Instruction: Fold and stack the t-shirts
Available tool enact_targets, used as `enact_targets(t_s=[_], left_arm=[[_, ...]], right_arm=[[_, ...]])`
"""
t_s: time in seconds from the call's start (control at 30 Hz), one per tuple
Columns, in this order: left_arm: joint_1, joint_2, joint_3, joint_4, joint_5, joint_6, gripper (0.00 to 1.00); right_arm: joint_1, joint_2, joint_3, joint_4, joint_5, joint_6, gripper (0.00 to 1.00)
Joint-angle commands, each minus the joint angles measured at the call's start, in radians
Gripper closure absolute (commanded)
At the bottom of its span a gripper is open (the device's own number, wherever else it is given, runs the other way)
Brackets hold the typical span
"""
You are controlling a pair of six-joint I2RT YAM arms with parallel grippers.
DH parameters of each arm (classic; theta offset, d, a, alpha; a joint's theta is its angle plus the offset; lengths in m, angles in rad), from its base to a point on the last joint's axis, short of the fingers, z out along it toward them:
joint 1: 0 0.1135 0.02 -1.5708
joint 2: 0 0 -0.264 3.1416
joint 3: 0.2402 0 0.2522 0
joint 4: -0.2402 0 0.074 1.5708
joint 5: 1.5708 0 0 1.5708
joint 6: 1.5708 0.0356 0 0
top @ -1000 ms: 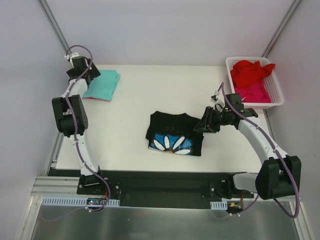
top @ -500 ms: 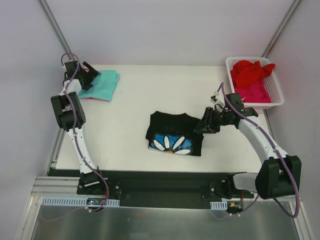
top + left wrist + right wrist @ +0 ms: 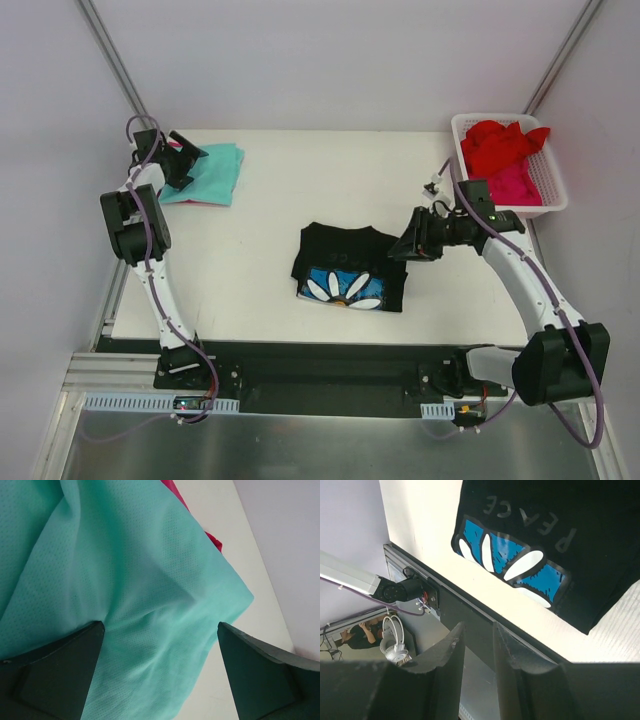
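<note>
Two arms at work on a white tabletop [image 3: 260, 230]; at its far left corner the left gripper [image 3: 192, 162] hangs low over a folded teal t-shirt [image 3: 212, 172], its fingers [image 3: 55, 670] spread wide on either side of the cloth's edge and gripping nothing; from the left wrist view a sliver of a red-pink t-shirt [image 3: 172, 491] shows beneath the teal one. A black t-shirt [image 3: 345, 265] lies folded at the middle of the tabletop, somewhat toward the near edge, its white-and-blue flower print facing up; the right gripper [image 3: 402, 248] sits just beside the shirt's right edge, its fingers [image 3: 445, 655] drawn narrow with a slim gap and no cloth between them. At the far right corner a white slotted basket [image 3: 510, 211] holds a crumpled red t-shirt [image 3: 500, 140] and a pink t-shirt [image 3: 515, 185].
</note>
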Motion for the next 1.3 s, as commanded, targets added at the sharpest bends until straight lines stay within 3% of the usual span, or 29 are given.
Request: enact_targets(t_s=[0.0, 0.27, 0.67, 0.93, 1.27], left_arm=[[-0.057, -0.018, -0.082, -0.159, -0.003, -0.021, 0.01], [-0.172, -0.076, -0.135, -0.158, -0.05, -0.052, 0.01], [-0.474, -0.127, -0.232, -0.104, -0.124, -0.113, 0.01], [-0.537, -0.136, -0.371, -0.015, -0.121, -0.167, 0.01], [-0.56, -0.272, -0.576, 0.091, -0.116, -0.163, 0.01]], right_arm=[[0.004, -0.033, 0.065, -0.046, -0.039, -0.007, 0.69], [0.004, -0.089, 0.053, -0.066, -0.044, -0.001, 0.69], [0.006, -0.23, 0.006, -0.108, -0.05, 0.019, 0.69], [0.004, -0.31, -0.036, -0.14, -0.039, 0.013, 0.68], [0.004, -0.325, -0.066, -0.123, -0.034, 0.026, 0.68]])
